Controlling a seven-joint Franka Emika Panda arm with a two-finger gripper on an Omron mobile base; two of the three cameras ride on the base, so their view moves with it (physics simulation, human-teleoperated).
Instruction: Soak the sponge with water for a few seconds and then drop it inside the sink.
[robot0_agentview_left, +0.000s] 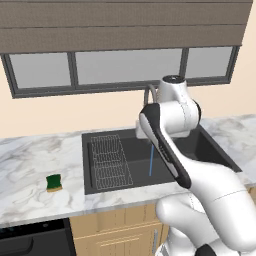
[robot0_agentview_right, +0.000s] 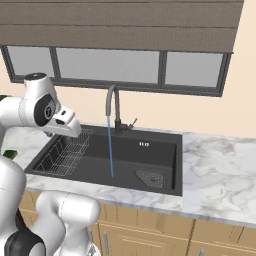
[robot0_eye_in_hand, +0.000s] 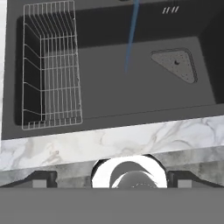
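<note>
1. The sponge (robot0_agentview_left: 54, 182) sits on the marble surface (robot0_agentview_left: 30, 165) well to the left of the sink (robot0_agentview_left: 150, 175), green layer up over its yellow base, with nothing touching it.
2. Just inside the sink's left end stands the wire rack (robot0_agentview_left: 111, 161); from the hand view it runs along the left wall of the black basin (robot0_eye_in_hand: 131, 92).
3. The water (robot0_agentview_left: 150, 159) falls as a thin straight blue stream from the curved dark faucet (robot0_agentview_right: 114, 107) onto the basin floor, near the middle of the sink.
4. To the right of the stream, seen from the right base camera, the drain (robot0_agentview_right: 150, 178) lies in the basin's front right corner.
5. The tool (robot0_eye_in_hand: 112, 179) hangs above the front edge of the surface, looking down into the sink; its fingers (robot0_eye_in_hand: 41, 179) are spread wide apart at the bottom of the hand view, released, with nothing between them.
6. The white arm (robot0_agentview_left: 167, 135) bends over the sink's front rim, far from the sponge.
</note>
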